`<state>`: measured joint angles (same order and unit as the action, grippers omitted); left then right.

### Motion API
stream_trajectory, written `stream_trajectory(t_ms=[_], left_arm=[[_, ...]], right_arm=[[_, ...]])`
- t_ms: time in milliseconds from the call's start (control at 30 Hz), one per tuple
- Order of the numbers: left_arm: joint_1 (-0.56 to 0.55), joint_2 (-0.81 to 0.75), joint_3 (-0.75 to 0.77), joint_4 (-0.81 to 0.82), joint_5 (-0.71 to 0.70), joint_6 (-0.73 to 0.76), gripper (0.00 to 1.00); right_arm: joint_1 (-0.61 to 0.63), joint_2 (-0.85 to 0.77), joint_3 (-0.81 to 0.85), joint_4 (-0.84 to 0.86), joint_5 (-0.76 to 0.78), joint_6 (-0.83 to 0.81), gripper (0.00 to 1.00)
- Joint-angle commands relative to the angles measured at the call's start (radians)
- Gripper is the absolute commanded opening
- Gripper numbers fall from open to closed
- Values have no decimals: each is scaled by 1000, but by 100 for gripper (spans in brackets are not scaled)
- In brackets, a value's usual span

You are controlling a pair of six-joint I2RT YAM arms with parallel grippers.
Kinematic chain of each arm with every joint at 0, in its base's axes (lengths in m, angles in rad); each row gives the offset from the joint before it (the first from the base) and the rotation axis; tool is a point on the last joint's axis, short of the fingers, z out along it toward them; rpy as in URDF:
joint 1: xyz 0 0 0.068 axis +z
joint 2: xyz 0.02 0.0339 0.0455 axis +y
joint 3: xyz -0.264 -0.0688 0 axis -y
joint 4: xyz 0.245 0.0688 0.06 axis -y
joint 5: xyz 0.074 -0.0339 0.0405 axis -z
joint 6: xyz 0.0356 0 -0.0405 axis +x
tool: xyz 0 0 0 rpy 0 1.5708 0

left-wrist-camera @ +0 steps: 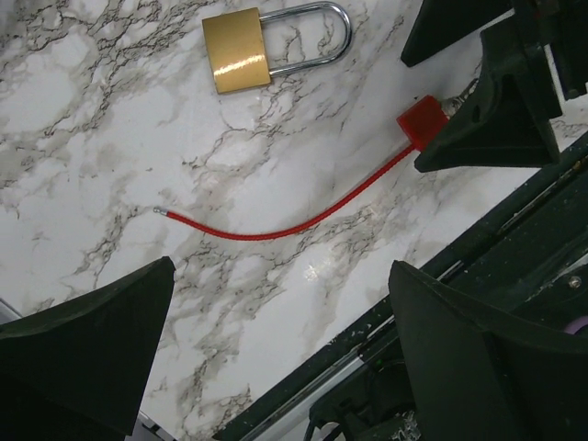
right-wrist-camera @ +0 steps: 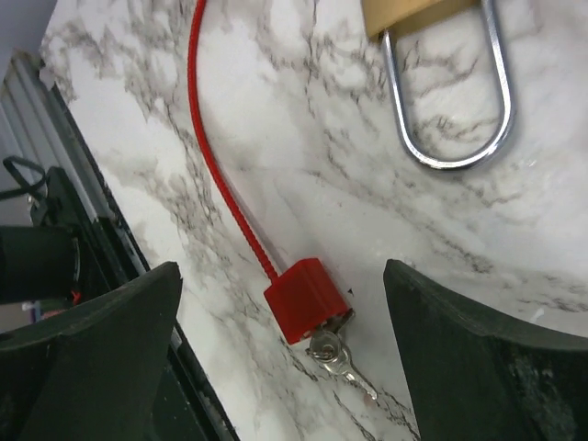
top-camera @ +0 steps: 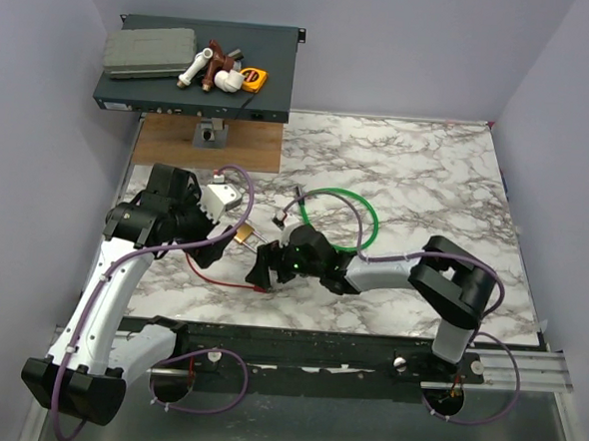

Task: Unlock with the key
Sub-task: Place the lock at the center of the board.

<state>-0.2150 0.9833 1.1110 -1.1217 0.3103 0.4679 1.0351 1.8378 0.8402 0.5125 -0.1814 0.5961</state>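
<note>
Your right gripper (right-wrist-camera: 280,273) hangs released over the marble-patterned table (top-camera: 427,179), its two black fingers (right-wrist-camera: 110,349) spread wide and gripping nothing. Between them lies the key (right-wrist-camera: 338,356), small and silvery, flat on the marble near the table's front edge. It touches the lower end of the red cable lock's body (right-wrist-camera: 305,299). Whether its blade sits in the keyhole, you cannot tell from this angle.

The red cable (right-wrist-camera: 213,165) runs from the lock body in a long curve across the tabletop and ends in a free metal tip. The brass padlock (left-wrist-camera: 237,50) lies flat beyond the lock body. Its silver shackle (left-wrist-camera: 308,37) points toward your right gripper.

Your left gripper (left-wrist-camera: 280,266) is also released, jaws wide apart above the cable and touching nothing. A green cable loop (top-camera: 340,218) lies on the marble behind your right arm.
</note>
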Motion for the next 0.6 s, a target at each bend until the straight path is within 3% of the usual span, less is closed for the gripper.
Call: stream_trajectory(t_ms=[0,67,333,567], left_arm=[[8,-21,-20,31,-56,7,98],[8,-27,-27,35,-64,3,98],[9,-100,-86,109,-117,-23,98],[12,-155,-158,185,-137,-23,98]], right_arm=[[5,-134,123,-353,226,-100,96],[4,-199,154,-446,302,-101,100],[-25,-335,145,-677,482,-83,100],[-33,-270,52,-682,577,-82,78]])
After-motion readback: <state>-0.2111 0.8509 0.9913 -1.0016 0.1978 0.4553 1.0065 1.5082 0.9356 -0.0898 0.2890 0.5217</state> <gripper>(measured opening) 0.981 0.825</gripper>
